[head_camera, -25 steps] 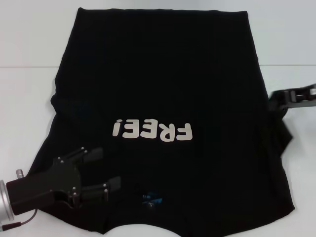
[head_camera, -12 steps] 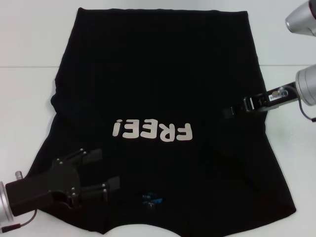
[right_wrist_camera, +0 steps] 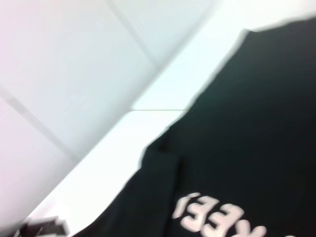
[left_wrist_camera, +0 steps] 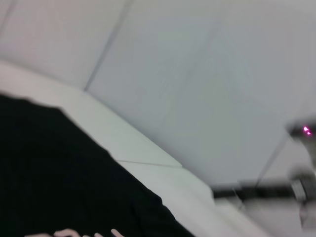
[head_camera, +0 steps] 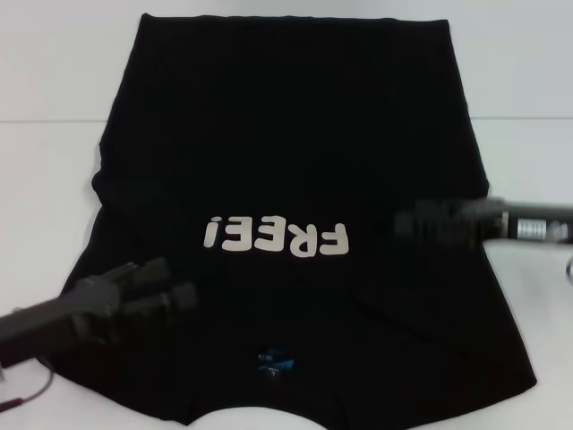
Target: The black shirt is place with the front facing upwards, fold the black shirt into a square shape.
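The black shirt (head_camera: 295,143) lies spread on the white table (head_camera: 45,179), front up. Its off-white "FREE!" lettering (head_camera: 276,237) sits mid-shirt and its blue neck tag (head_camera: 273,360) is at the near edge. My left gripper (head_camera: 172,285) is open and empty, blurred, over the shirt's near left part. My right gripper (head_camera: 419,222) is blurred over the shirt's right side, level with the lettering. The right sleeve no longer sticks out past the shirt's edge. The shirt (left_wrist_camera: 54,173) shows in the left wrist view, and the shirt (right_wrist_camera: 247,123) with its lettering (right_wrist_camera: 217,219) in the right wrist view.
The white table surrounds the shirt, with bare strips at the left and right (head_camera: 537,152). A seam line (head_camera: 36,120) runs across the far part. The shirt's far hem reaches close to the table's back edge. A thin cable (head_camera: 27,394) hangs by the left arm.
My right gripper has swung from the table's right edge inward over the shirt, bringing the right sleeve with it. My left gripper has lifted and shifted slightly away from the collar.
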`<move>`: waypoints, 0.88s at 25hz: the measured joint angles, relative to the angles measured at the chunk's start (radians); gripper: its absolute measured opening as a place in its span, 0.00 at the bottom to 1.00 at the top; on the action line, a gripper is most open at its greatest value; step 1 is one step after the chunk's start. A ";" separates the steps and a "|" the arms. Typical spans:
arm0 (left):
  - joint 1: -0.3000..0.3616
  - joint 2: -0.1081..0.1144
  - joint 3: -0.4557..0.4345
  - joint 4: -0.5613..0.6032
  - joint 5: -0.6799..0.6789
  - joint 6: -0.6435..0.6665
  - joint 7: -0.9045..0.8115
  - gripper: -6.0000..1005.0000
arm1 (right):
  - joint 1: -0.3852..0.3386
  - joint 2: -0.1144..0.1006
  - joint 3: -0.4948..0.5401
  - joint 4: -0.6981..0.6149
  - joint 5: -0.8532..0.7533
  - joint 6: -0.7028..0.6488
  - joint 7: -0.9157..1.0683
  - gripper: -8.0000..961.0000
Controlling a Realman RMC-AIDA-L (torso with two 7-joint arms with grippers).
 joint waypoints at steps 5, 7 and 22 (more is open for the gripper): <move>-0.007 0.071 -0.008 -0.005 0.003 0.017 -0.349 0.90 | -0.101 0.065 -0.007 0.031 0.032 -0.068 -0.435 0.76; 0.000 0.099 -0.006 0.000 0.008 0.016 -0.486 0.90 | -0.117 0.073 -0.016 0.098 0.032 -0.074 -0.595 0.81; -0.005 0.202 -0.013 0.201 0.348 -0.016 -1.033 0.88 | -0.112 0.075 -0.014 0.360 0.035 -0.008 -1.046 0.98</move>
